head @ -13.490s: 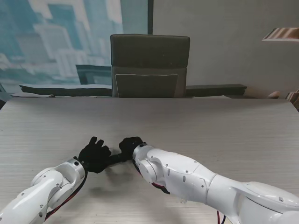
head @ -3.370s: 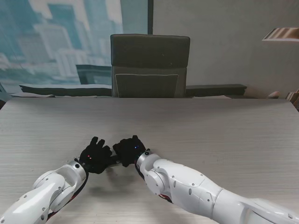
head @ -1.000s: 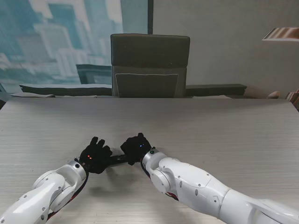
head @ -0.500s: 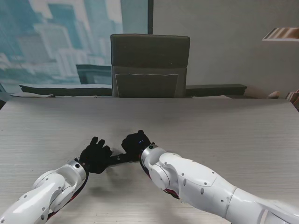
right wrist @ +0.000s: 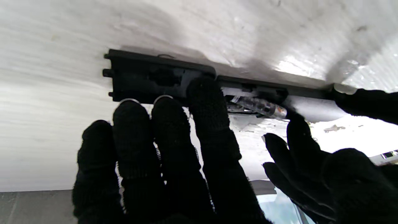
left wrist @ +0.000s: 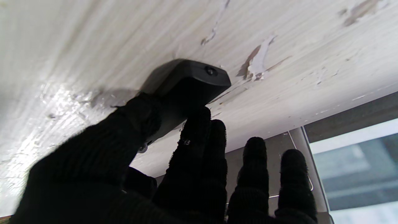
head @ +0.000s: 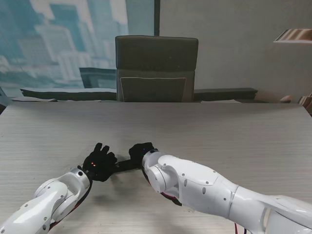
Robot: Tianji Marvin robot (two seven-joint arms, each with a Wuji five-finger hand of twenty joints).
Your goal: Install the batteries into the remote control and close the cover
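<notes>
Remote control [head: 124,165] lay flat on the bench [head: 219,131], near me, between the two gloved hands. Left hand [head: 99,163] gripped one end: thumb on one side of the casing [left wrist: 186,81], a finger against the other, remaining fingers spread free. Right hand [head: 140,152] rested over the other end, three fingertips [right wrist: 203,93] pressing on the cover [right wrist: 149,77], fingers apart, not closed round it. Cover sat partly along the body; a battery [right wrist: 259,107] showed in the exposed compartment beside it. Chair [head: 156,68] stood beyond the bench's far edge.
</notes>
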